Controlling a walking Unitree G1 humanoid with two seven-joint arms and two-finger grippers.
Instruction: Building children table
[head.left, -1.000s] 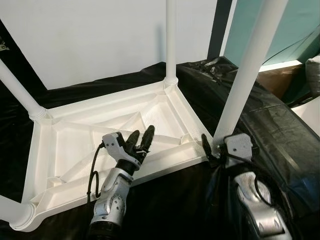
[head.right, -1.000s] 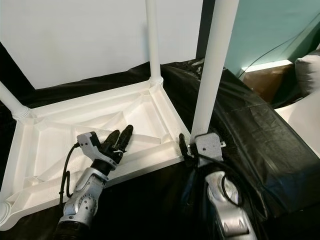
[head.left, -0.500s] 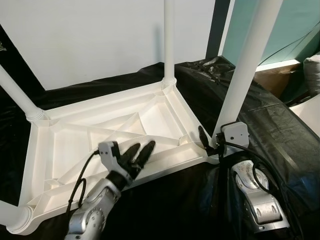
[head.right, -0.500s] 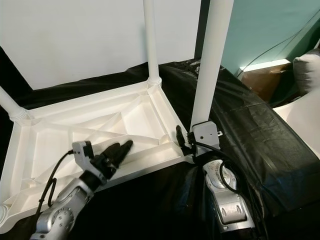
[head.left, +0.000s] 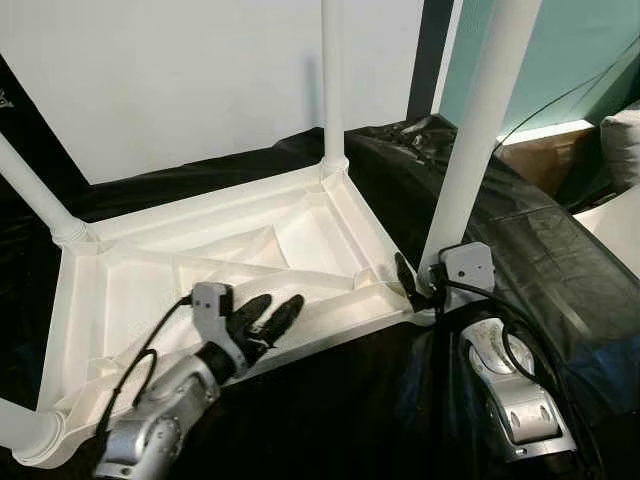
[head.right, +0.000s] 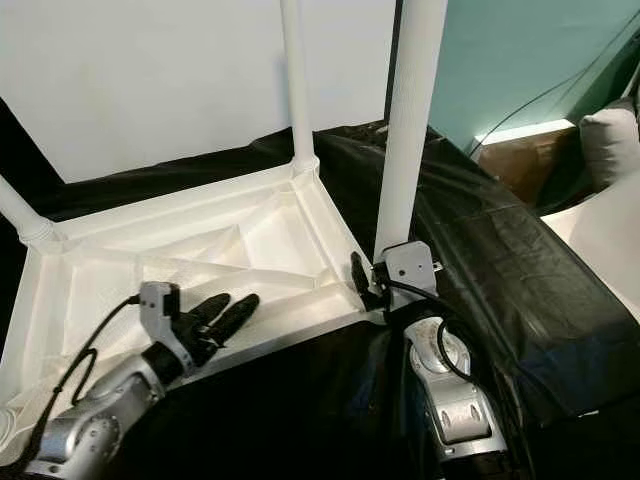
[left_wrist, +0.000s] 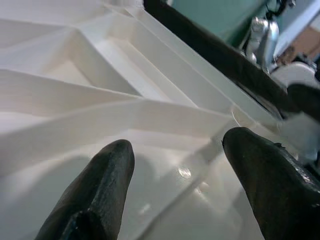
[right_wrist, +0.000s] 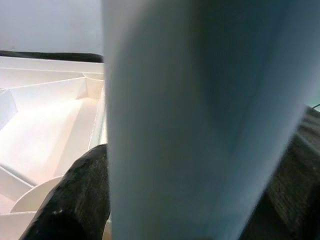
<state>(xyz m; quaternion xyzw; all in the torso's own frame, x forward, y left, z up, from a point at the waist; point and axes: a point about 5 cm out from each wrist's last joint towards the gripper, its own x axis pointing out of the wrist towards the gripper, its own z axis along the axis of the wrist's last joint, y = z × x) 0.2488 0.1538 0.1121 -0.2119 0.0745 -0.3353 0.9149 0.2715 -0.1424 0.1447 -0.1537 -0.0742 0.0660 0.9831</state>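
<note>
**Leg being seated at near right corner of upturned tabletop**

Nearest: left hand (head.left: 262, 318) low over near rim of white tabletop (head.left: 140, 270), fingers (left_wrist: 95, 200) spread fairly wide, gripping nothing; likely there to press down and steady the frame while the other arm works. Ribbed underside clear in left wrist view.

Beside it, right hand (head.left: 418, 285) open around base of near right leg (head.left: 470, 150), just above the corner socket. Leg upright, slightly tilted in head view; hand low down probably for control while pushing or twisting it home. Full seating impossible to judge, joint hidden by hand.

Tabletop lying upside down on black sheeting (head.left: 560, 270), which covers the surface beneath.

Farther: far right leg (head.left: 331, 80) standing upright in its corner; far left leg (head.left: 35, 195) slanting out of frame; near left corner also carrying a leg stub (head.left: 25, 430). White wall behind, teal wall to the right.
</note>
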